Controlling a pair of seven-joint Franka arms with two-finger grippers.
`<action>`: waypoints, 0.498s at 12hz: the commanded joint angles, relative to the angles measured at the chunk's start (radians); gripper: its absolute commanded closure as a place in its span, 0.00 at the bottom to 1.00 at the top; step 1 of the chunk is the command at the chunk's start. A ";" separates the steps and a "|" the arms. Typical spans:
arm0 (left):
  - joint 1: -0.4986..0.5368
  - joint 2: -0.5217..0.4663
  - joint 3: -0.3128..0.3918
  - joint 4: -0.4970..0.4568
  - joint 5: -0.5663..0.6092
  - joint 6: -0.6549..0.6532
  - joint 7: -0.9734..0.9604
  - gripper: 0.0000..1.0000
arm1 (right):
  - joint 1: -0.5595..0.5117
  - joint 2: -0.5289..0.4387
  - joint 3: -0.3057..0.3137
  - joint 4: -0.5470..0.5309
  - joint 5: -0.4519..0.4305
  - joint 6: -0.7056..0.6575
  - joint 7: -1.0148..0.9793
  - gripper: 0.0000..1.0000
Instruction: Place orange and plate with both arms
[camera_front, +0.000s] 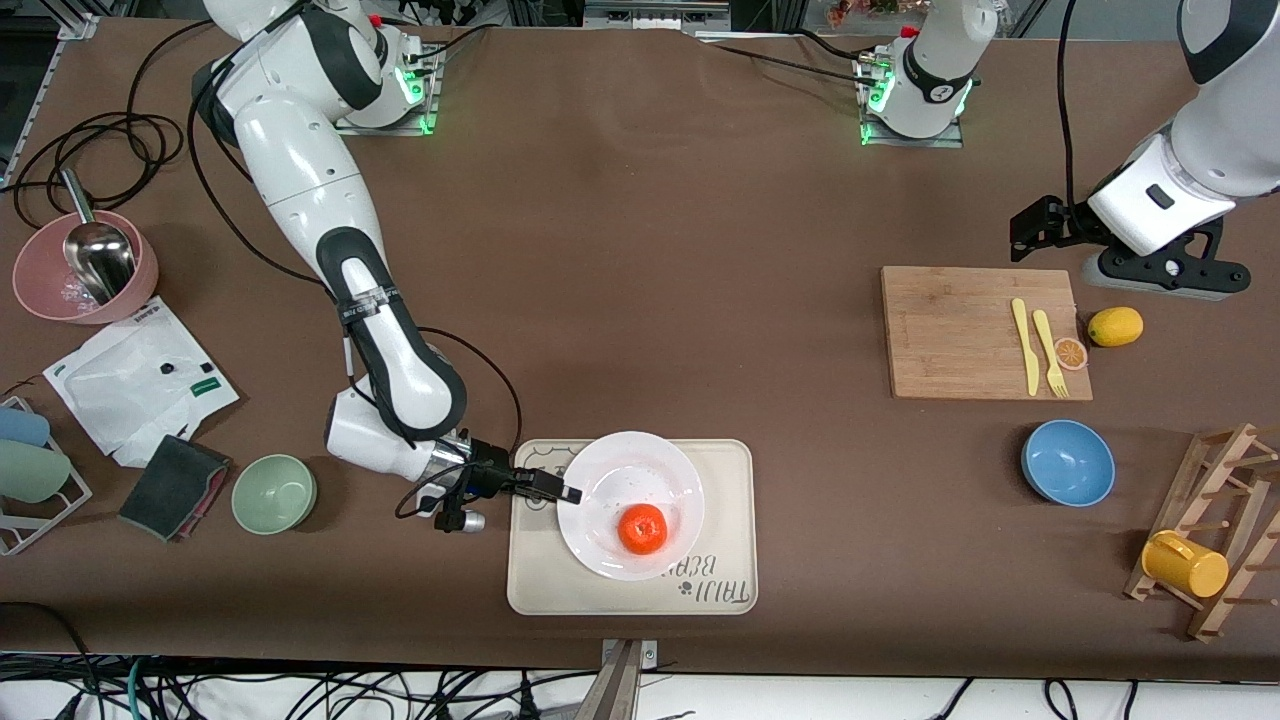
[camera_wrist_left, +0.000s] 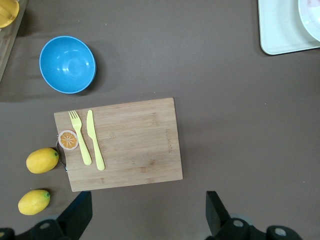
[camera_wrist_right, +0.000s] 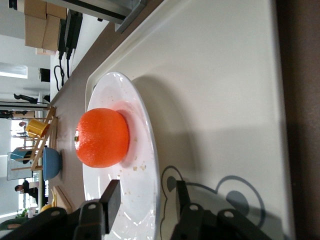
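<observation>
The orange lies on the white plate, which rests on the beige bear-print tray near the table's front edge. My right gripper is low at the plate's edge toward the right arm's end. It is open, with one finger over the plate and one outside, the rim between them. In the right wrist view the orange sits on the plate just ahead of the right gripper. My left gripper hangs open and empty above the table beside the cutting board, as the left wrist view shows.
The cutting board holds a yellow knife and fork and a small orange slice. A lemon, a blue bowl and a wooden rack with a yellow mug are nearby. A green bowl, sponge, bag and pink bowl stand toward the right arm's end.
</observation>
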 joint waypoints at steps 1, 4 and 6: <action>-0.002 -0.006 0.008 -0.004 -0.026 0.000 0.021 0.00 | -0.007 -0.109 -0.007 -0.106 -0.117 -0.016 0.036 0.47; -0.002 -0.006 0.006 -0.004 -0.026 0.000 0.021 0.00 | -0.016 -0.263 -0.009 -0.255 -0.177 -0.041 0.037 0.48; -0.003 -0.006 0.006 -0.004 -0.026 0.000 0.021 0.00 | -0.022 -0.399 -0.009 -0.380 -0.258 -0.070 0.040 0.47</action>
